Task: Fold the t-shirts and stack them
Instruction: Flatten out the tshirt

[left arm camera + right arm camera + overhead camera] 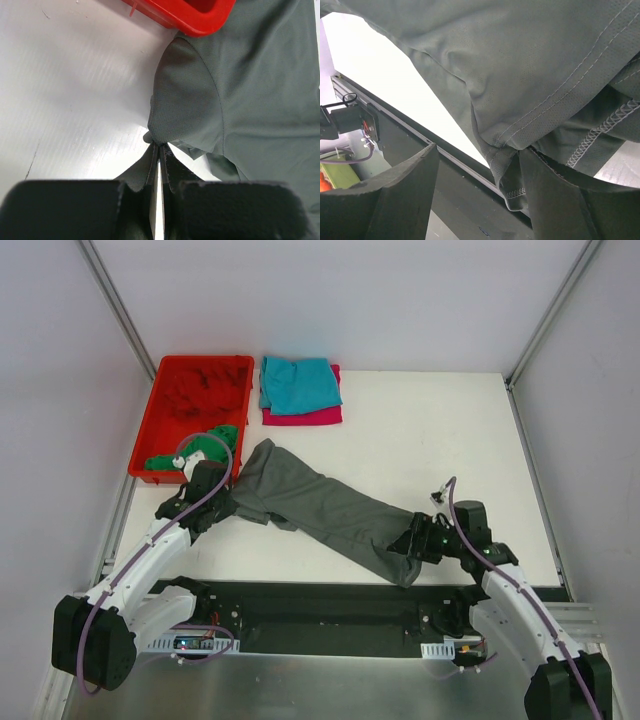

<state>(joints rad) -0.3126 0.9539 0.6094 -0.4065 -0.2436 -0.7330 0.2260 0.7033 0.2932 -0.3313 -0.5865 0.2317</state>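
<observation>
white table [430, 430]: teal cloth shirt [298, 383] sits folded on magenta cloth shirt [300, 418] far back, more shirts [205, 390] wait in red plastic bin [141, 435], dark grey cloth shirt [330, 505] lies unfolded near, left claw [228, 502] clamped on it, right claw [418, 540] apart.

We're seeing a plain dark grey t-shirt [320, 508] with no print. Up close it has a fine mesh-like weave and lighter grey stitching along the hems. The teal t-shirt [298, 383] and magenta t-shirt [305, 417] are both solid colours too. The plastic bin [148, 435] is bright red, the red t-shirt [205, 390] nearly matches it, and the green t-shirt [222, 433] pops against both. The table [430, 430] is white. The left arm [135, 575] and right arm [525, 600] are white with black joints.
</observation>
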